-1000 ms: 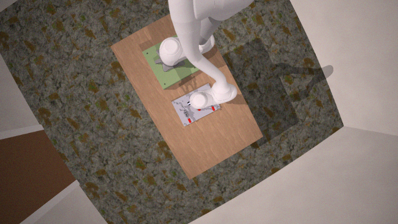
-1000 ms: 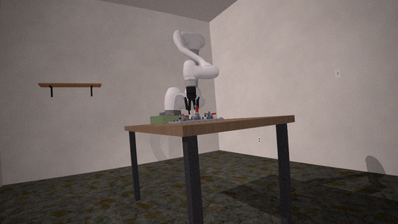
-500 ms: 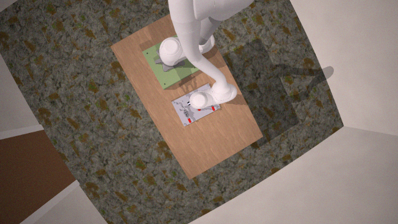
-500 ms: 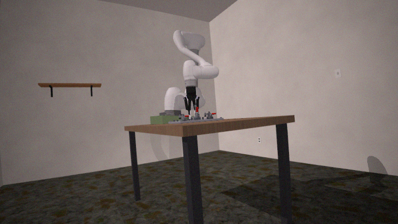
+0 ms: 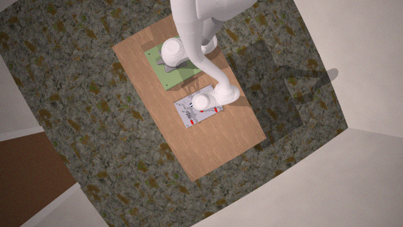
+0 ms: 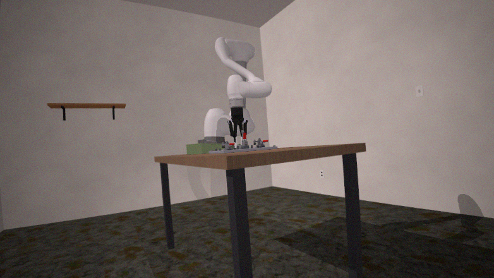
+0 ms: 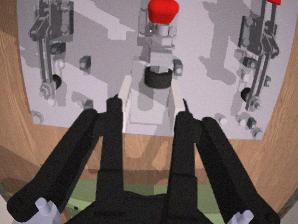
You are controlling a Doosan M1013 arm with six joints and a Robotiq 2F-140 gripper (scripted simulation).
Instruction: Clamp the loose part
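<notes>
Tool [image 6: 238,139] [image 7: 150,88] partly closed, apparently gripping the pale part [image 7: 145,119] in the middle nest. Probably light, stiff (smooth too, so slip-prone); best held low by its sides.

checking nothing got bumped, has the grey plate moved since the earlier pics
No, the grey plate sits where it did against the green block in the top view.
</notes>
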